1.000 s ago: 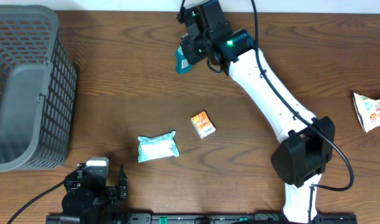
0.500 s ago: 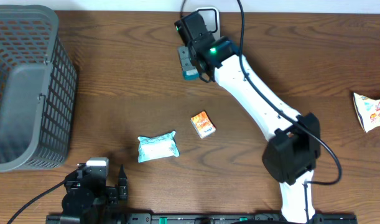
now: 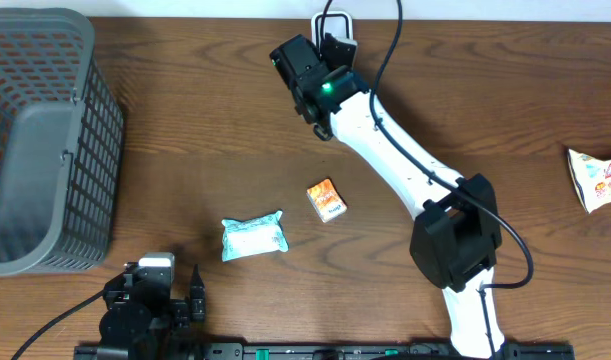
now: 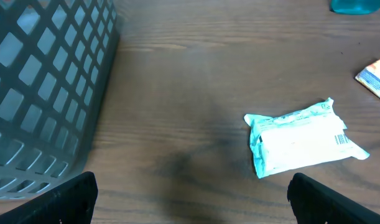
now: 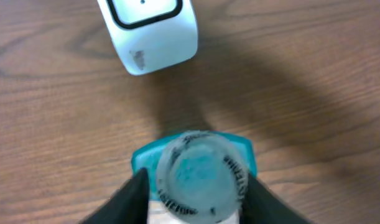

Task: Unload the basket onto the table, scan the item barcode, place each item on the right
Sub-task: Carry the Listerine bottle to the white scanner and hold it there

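In the right wrist view a teal bottle (image 5: 199, 177) with a round pale cap sits between my right gripper's (image 5: 196, 190) two dark fingers, which press against both of its sides. The white scanner (image 5: 149, 31) lies on the table just beyond the bottle. From overhead, the right gripper (image 3: 305, 70) is at the back of the table beside the scanner (image 3: 333, 22) and covers the bottle. My left gripper (image 4: 190, 202) hangs open near the front edge, nothing between its fingers.
A teal-and-white packet (image 3: 253, 238) and a small orange pack (image 3: 326, 199) lie mid-table. A grey mesh basket (image 3: 45, 140) fills the left side. A snack bag (image 3: 600, 178) lies at the right edge.
The right gripper has moved slightly right and toward the front with the teal bottle, bringing it down in front of the scanner; the bottle is now hidden from overhead. The left arm has not moved.
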Robot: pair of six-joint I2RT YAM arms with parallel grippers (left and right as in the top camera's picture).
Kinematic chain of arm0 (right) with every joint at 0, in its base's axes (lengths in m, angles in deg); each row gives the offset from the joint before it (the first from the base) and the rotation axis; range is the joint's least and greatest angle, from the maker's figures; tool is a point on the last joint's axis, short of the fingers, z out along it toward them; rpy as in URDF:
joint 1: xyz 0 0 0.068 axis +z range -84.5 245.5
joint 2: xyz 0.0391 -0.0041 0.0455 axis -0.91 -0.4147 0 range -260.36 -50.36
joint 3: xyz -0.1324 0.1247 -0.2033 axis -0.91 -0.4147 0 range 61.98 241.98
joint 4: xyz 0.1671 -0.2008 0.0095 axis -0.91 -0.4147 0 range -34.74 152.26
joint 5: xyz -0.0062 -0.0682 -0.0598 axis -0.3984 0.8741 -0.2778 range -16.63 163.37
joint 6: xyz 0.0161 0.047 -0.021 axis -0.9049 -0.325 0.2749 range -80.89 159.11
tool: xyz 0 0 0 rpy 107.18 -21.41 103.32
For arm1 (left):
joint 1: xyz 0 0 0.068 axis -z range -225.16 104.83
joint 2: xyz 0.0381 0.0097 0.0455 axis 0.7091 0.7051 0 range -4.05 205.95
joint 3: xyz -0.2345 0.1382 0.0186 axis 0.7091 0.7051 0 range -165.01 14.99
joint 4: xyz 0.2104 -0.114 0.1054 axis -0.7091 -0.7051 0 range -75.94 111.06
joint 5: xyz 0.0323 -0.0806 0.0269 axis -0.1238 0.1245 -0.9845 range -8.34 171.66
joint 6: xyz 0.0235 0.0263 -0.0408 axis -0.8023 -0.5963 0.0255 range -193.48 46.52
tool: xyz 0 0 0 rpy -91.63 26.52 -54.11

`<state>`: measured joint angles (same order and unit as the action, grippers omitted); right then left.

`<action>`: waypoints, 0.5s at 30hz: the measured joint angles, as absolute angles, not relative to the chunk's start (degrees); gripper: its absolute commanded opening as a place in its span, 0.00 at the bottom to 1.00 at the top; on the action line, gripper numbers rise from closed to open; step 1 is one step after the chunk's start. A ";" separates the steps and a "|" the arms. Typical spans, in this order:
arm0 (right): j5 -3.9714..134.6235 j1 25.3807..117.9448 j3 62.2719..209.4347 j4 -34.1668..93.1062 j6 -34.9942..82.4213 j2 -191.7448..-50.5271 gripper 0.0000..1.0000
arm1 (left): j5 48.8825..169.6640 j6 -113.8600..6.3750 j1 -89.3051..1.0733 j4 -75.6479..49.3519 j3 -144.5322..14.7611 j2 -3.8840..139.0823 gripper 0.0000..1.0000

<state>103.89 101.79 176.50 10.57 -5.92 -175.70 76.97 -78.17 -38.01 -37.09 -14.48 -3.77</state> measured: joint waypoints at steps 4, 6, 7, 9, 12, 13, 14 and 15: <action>104.33 102.12 176.50 10.47 -5.29 -175.83 0.57 | 76.97 -78.17 -38.01 -37.09 -14.48 -3.77 0.98; 104.50 102.12 176.50 10.49 -4.88 -175.88 0.63 | 76.95 -78.17 -38.01 -37.09 -14.48 -3.77 0.98; 104.55 102.12 176.50 10.49 -4.50 -175.90 0.65 | 76.95 -78.17 -38.01 -37.09 -14.48 -3.77 0.98; 104.75 102.12 176.50 10.42 -3.70 -175.90 0.68 | 76.97 -78.17 -38.01 -37.09 -14.48 -3.77 0.98; 104.92 102.12 176.50 9.77 -2.51 -175.90 0.72 | 76.97 -78.17 -38.01 -37.09 -14.48 -3.77 0.98; 104.92 102.12 176.50 9.33 -2.17 -175.88 0.78 | 76.97 -78.17 -38.01 -37.09 -14.48 -3.77 0.98; 104.88 102.12 176.50 8.89 -1.62 -175.75 0.88 | 76.97 -78.17 -38.01 -37.09 -14.48 -3.77 0.98; 104.83 102.12 176.47 8.37 -0.88 -175.46 0.96 | 76.95 -78.17 -38.01 -37.09 -14.48 -3.77 0.98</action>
<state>104.83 102.12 176.47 8.37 -0.88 -175.46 76.95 -78.17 -38.01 -37.09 -14.48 -3.77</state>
